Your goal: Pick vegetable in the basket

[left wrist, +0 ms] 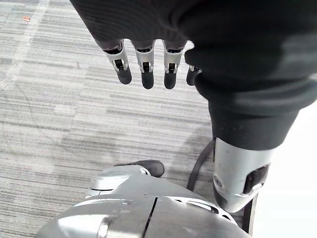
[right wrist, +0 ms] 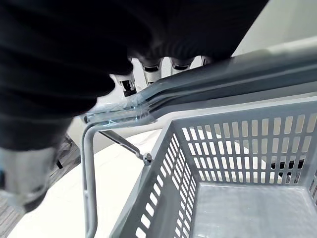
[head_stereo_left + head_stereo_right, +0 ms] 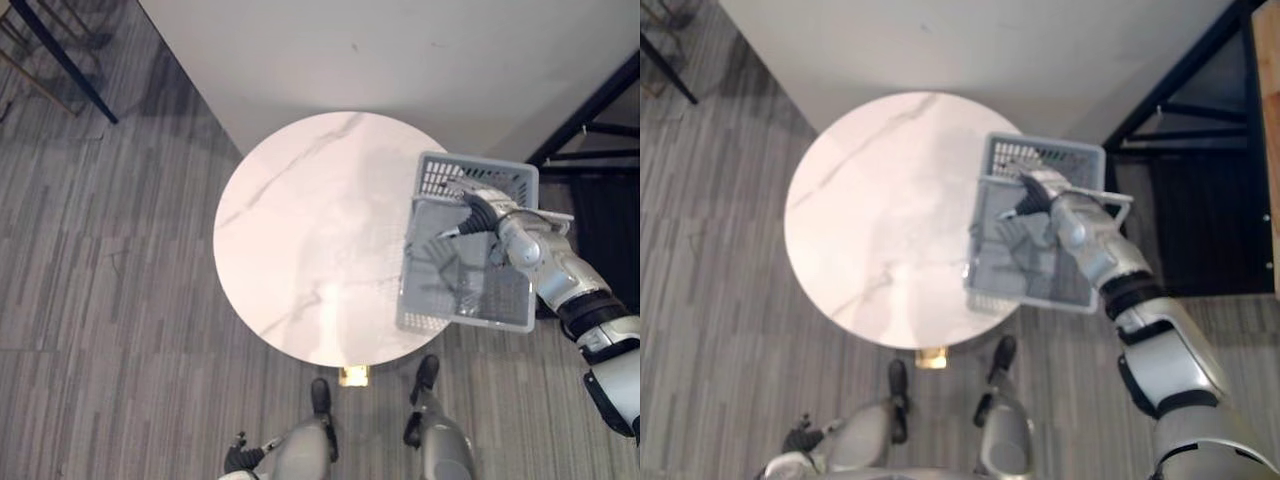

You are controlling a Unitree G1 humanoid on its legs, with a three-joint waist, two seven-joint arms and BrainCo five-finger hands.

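A grey plastic basket (image 3: 465, 290) with slotted walls hangs tilted over the right edge of the round white marble table (image 3: 300, 230). My right hand (image 3: 480, 212) is open at its folded-up metal handles (image 2: 198, 87), which rest against the fingers. In the right wrist view the basket's floor (image 2: 237, 203) is bare grey plastic. My left hand (image 1: 143, 64) hangs low beside my body, its fingers straight and holding nothing; it also shows as a dark hand (image 3: 240, 458) at the lower left of the left eye view.
A white wall panel (image 3: 400, 50) stands just behind the table. A dark metal frame (image 3: 590, 120) stands at the right. Thin dark furniture legs (image 3: 60, 55) cross the far left corner. Grey striped carpet (image 3: 100, 300) surrounds the table.
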